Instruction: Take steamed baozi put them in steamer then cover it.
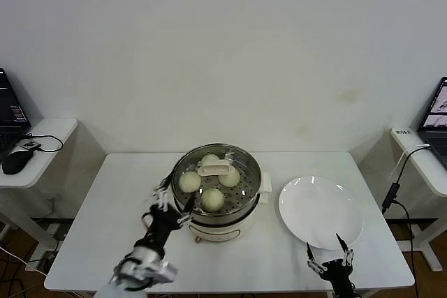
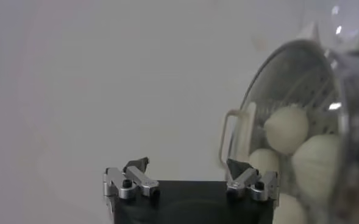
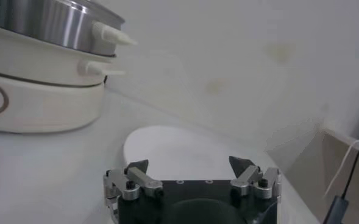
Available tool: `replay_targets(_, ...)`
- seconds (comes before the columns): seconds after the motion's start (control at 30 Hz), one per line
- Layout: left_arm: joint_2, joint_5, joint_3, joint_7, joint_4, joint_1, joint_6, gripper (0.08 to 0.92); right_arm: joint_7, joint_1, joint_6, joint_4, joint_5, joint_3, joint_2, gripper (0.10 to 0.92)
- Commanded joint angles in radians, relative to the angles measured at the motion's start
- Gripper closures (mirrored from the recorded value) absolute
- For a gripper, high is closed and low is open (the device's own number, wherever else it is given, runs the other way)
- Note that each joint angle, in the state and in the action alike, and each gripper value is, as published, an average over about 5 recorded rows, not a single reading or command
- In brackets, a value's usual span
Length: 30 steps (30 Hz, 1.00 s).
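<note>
Four buns [image 1: 212, 199] sit inside the steamer [image 1: 218, 193] at the table's middle, and the glass lid [image 1: 216, 169] is already on top, handle centred. Task looks essentially finished; judged next move is only to pull clear without nudging the lid.

Left gripper [image 1: 171, 204] hangs just beside the steamer's left rim, jaws wide apart, holding nothing.

Right gripper [image 1: 330, 257] waits near the front edge of the empty plate [image 1: 320, 211], right of the steamer, jaws spread, empty.

White table [image 1: 105, 214], plain white wall behind, side desks with laptops at either flank.
</note>
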Motion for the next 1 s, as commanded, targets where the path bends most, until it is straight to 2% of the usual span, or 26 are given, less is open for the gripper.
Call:
replay_targets(0.03,0.007,-0.997,-0.268,-0.215,0.062,0.356,-0.335,0.177,0.007,-0.057,0.024,0.04,0.134,-0.042,-0.079,0.202)
replay_targets(0.2,-0.024,-1.046,-0.223,-0.267,0.112,0.417,-0.37,0.177,0.047,-0.101,0.006,0.078,0.236,-0.086,-0.121,0.203)
replay_targets(0.37,-0.049,-1.03,-0.194,-0.299,0.156,0.443,-0.407,0.177,0.061,-0.126,-0.012,0.095,0.265,-0.098,-0.147,0.203)
replay_targets(0.63,-0.042,-1.023,-0.22,-0.234,0.179,0.454,-0.417,0.177,0.053,-0.14,-0.005,0.094,0.248,-0.118,-0.15,0.203)
replay_targets(1.0,-0.042,-1.003,-0.234,-0.216,0.199,0.428,-0.415,0.177,0.045,-0.13,-0.005,0.088,0.241,-0.132,-0.133,0.203)
